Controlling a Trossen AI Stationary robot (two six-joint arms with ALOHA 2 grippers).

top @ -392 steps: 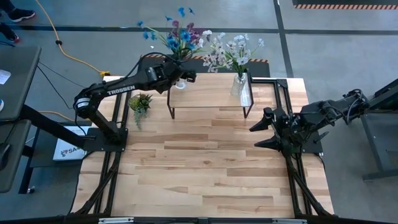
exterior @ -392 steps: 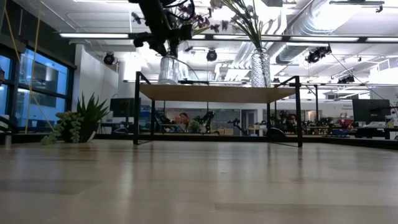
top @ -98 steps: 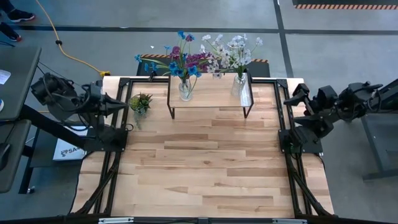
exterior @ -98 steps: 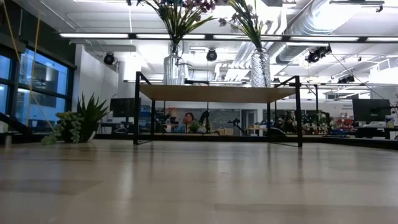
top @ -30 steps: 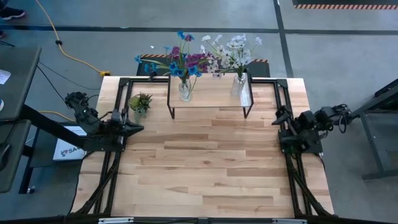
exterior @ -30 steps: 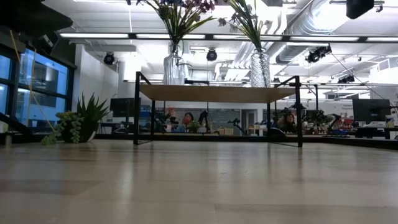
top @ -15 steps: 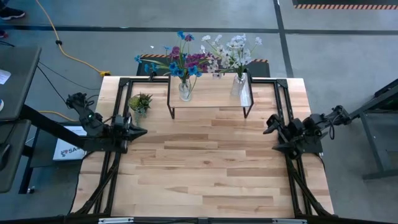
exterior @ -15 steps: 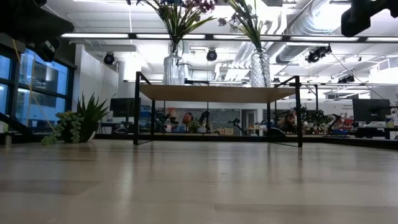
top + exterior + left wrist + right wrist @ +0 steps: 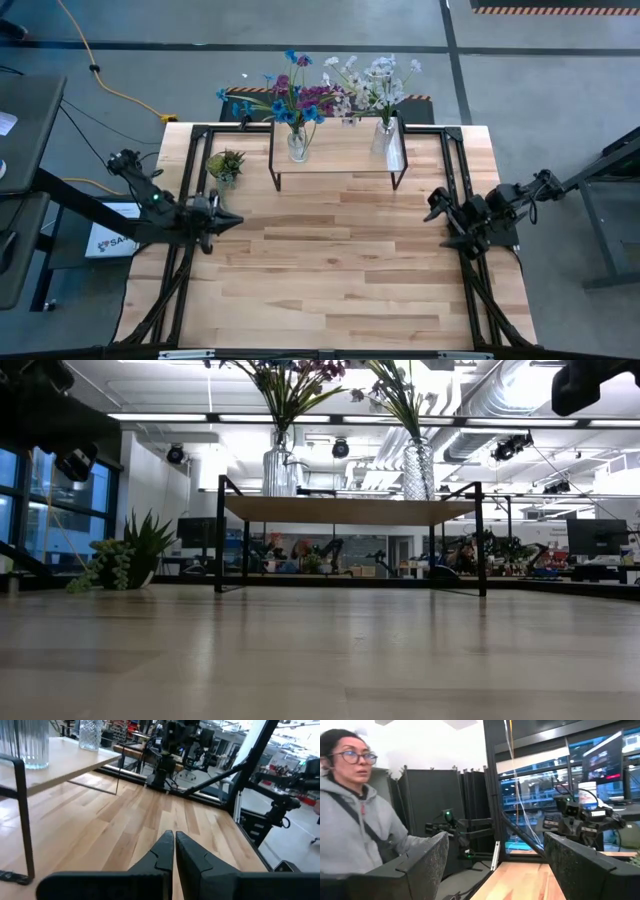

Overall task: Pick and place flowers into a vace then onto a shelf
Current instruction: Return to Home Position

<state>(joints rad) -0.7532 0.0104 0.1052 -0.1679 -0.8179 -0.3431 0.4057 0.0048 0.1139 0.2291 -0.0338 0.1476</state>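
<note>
The flowers (image 9: pixel 292 95) stand in 2 glass vases (image 9: pixel 297 147) on the shelf (image 9: pixel 340 155), upper centre of the high view, so I judge only homing remains. My left claw (image 9: pixel 230 221), mid-left, is pressed together; my right claw (image 9: pixel 436 217), mid-right, gapes. Next, both arms need tucking to rest.

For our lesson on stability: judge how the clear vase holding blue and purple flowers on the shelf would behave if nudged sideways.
Probably top-heavy: the vase is tall and narrow, with flowers spreading wide above, so it may tip. It looks like ribbed glass, likely fragile and slippery. Standing near one end of the raised shelf, it could fall off.
</note>
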